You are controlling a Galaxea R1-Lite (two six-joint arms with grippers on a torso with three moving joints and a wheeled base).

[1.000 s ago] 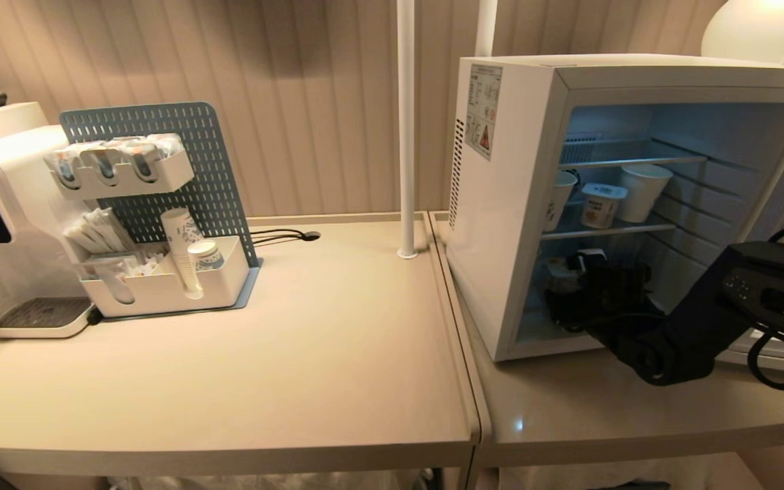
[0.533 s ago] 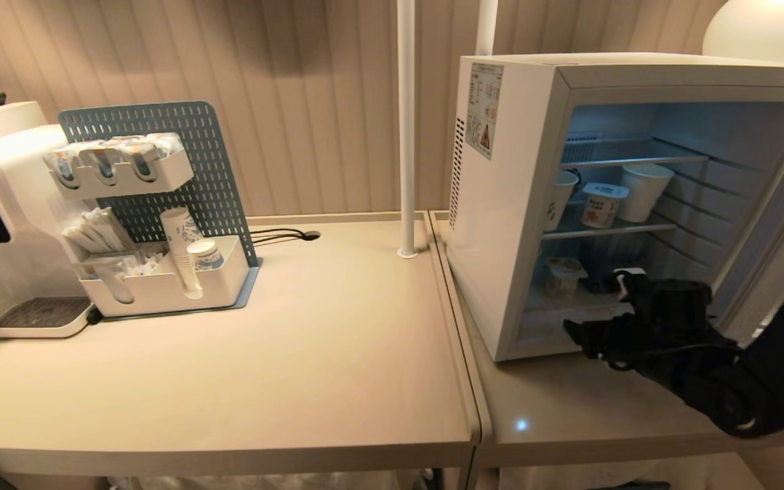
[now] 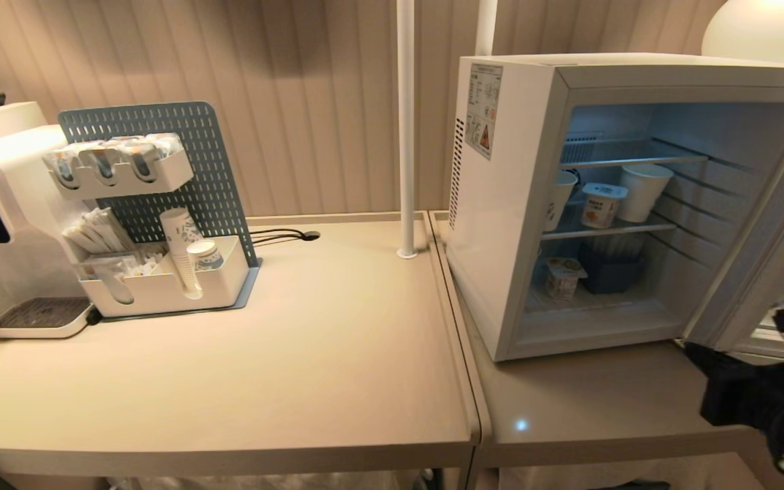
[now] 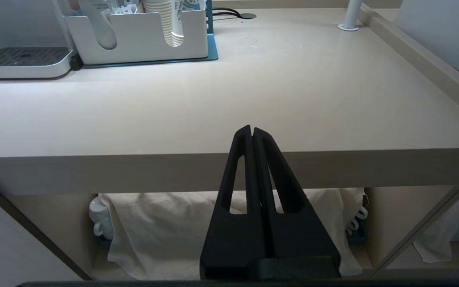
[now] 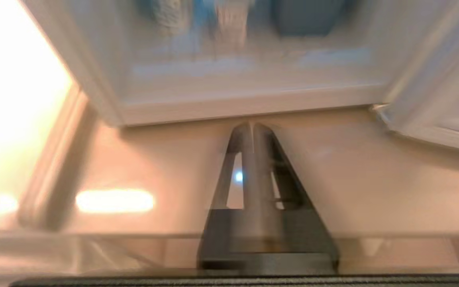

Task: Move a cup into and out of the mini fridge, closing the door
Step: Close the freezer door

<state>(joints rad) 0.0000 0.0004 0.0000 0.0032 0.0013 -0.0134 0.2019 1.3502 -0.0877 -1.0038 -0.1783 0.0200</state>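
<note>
Fingers of my right gripper (image 5: 251, 129) are pressed together on nothing, hovering over the beige counter just in front of the white box-shaped mini fridge (image 3: 501, 204). A small printed cup (image 3: 563, 277) sits on the fridge floor beside a blue tub (image 3: 610, 272). The pale-framed glass door (image 3: 753, 272) hangs wide open, hinged on the fridge's right, its long axis upright. I judge closing comes next: the door lies just right of my right arm, far nearer than the left gripper (image 4: 252, 133), clenched empty at the table's front edge.
</note>
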